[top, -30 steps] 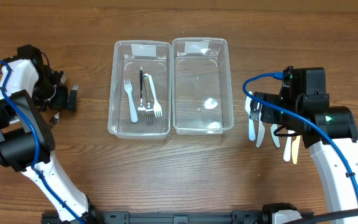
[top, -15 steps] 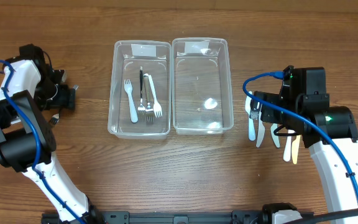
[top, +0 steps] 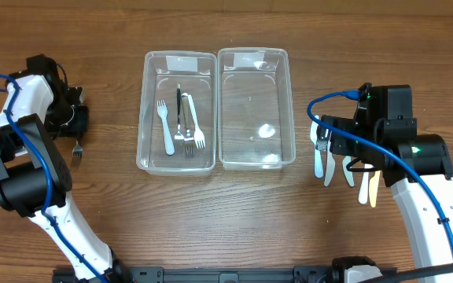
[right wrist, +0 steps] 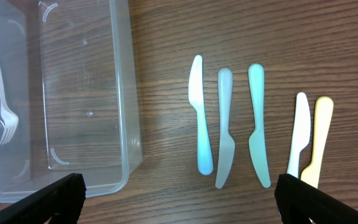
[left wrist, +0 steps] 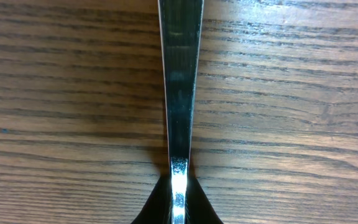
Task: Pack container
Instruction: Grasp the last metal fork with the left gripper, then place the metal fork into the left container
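At the table's far left, my left gripper (top: pixel 75 119) is shut on a metal fork (top: pixel 76 149), whose tines stick out below it. The left wrist view shows the shiny handle (left wrist: pixel 180 74) pinched between the black fingertips (left wrist: pixel 160 208) just above the wood. The left clear container (top: pixel 142 110) holds several forks (top: pixel 181 122), white and metal. The right clear container (top: pixel 291 110) has nothing in it. My right gripper (top: pixel 340 149) hangs open over several plastic knives (right wrist: pixel 224 127) lying on the table; its fingers (right wrist: pixel 61 196) stand wide apart.
The plastic knives lie in a row right of the right container (right wrist: pixel 126 93): pale blue, grey-blue, teal, white (right wrist: pixel 299 134) and cream (right wrist: pixel 319 137). Bare wooden table lies in front of and behind both containers.
My left gripper has gone from open to shut on the metal fork at the far left. The right arm and the knives have not moved.
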